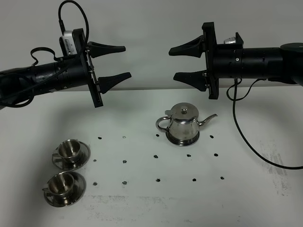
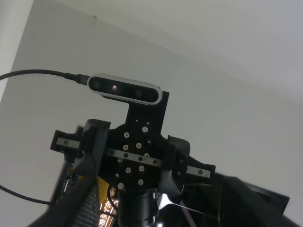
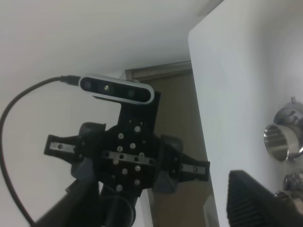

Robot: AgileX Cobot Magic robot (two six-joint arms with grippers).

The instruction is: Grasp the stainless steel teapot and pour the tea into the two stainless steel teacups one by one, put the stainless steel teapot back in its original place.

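The stainless steel teapot (image 1: 183, 124) stands upright with its lid on, on the white table a little right of centre, spout to the right, handle to the left. Its base hides all but the rim of the steel disc. No tea shows. The two stainless steel teacups (image 1: 70, 149) (image 1: 62, 184) sit on saucers at the front left; they also show in the right wrist view (image 3: 280, 139). My left gripper (image 1: 127, 61) and right gripper (image 1: 172, 63) hang high above the table, facing each other, both open and empty. My own blurred fingers show in the left wrist view (image 2: 75, 198) and the right wrist view (image 3: 258, 198).
Small black dots (image 1: 156, 155) mark a grid on the table (image 1: 246, 198). The right arm's cable (image 1: 244, 135) hangs down to the table at the right. Each wrist view looks at the other arm's gripper mount and camera (image 2: 135, 161) (image 3: 125, 163).
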